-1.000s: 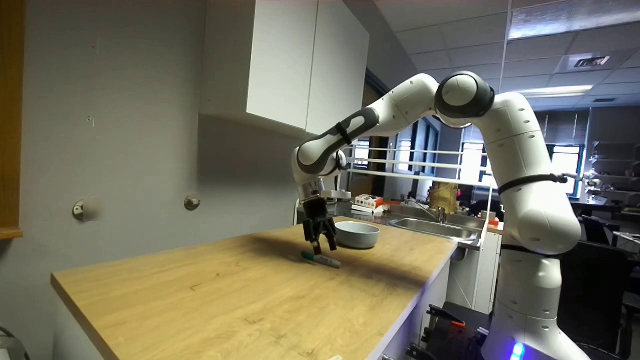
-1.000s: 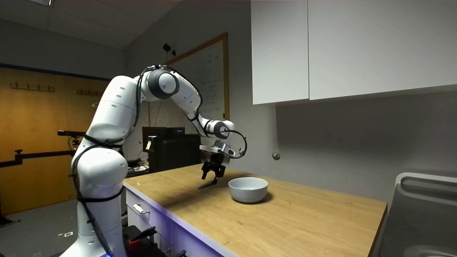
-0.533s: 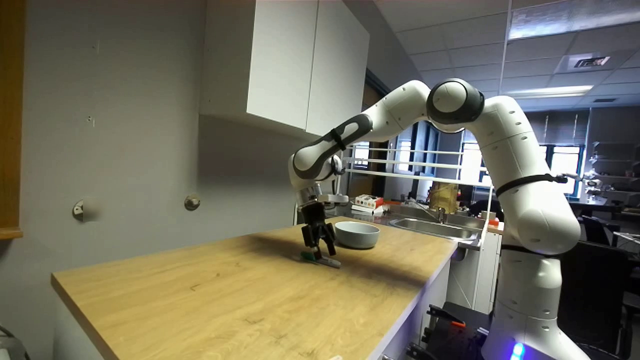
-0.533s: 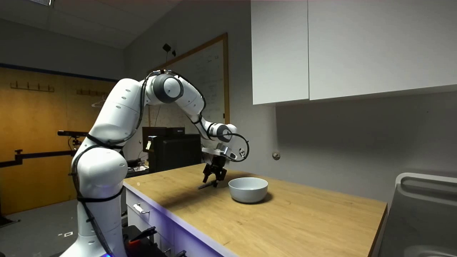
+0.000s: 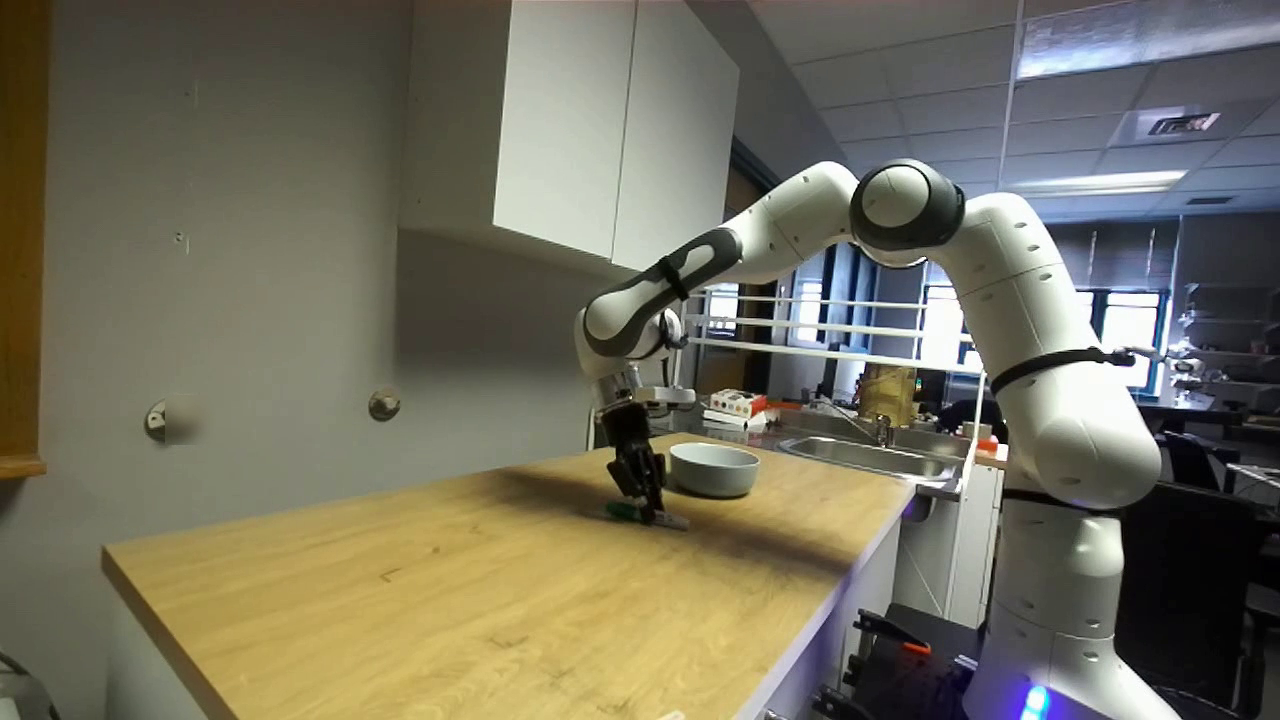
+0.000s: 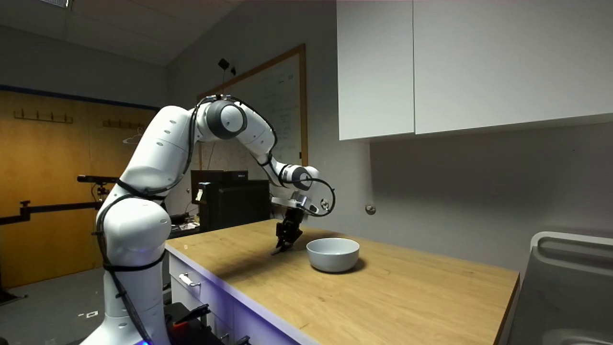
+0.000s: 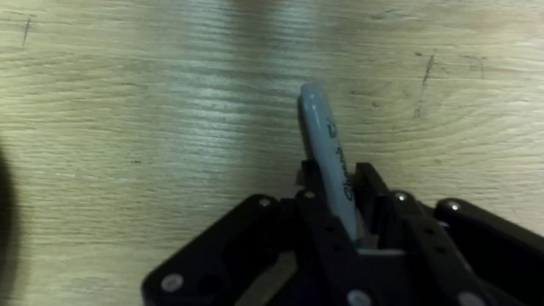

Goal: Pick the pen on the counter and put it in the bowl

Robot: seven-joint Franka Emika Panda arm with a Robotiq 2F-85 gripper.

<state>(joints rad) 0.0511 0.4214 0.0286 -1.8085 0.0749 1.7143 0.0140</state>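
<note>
The pen [image 7: 323,127], a grey marker with a green cap [image 5: 622,511], lies low at the counter [image 5: 450,600]. My gripper [image 7: 338,170] has closed around the pen's body, one finger on each side, in the wrist view. Its cap end is mostly hidden by the gripper there. In both exterior views the fingertips are down at counter height, around the pen; only a dark end of the pen [image 6: 276,251] shows from the far camera angle. The round grey bowl [image 6: 333,261] stands upright on the counter beside the gripper, apart from it. Its inside bottom is hidden.
White cabinets [image 5: 570,120] hang over the rear of the counter. A metal sink [image 5: 870,455] and a red-and-white box [image 5: 738,402] lie beyond the bowl. A dark curved shape [image 7: 5,212] enters the wrist view at the left edge; I cannot tell what it is.
My gripper has come down onto the pen, and its fingers have moved from wide apart to close around it. The pen has shifted slightly. The bowl has stayed put.
</note>
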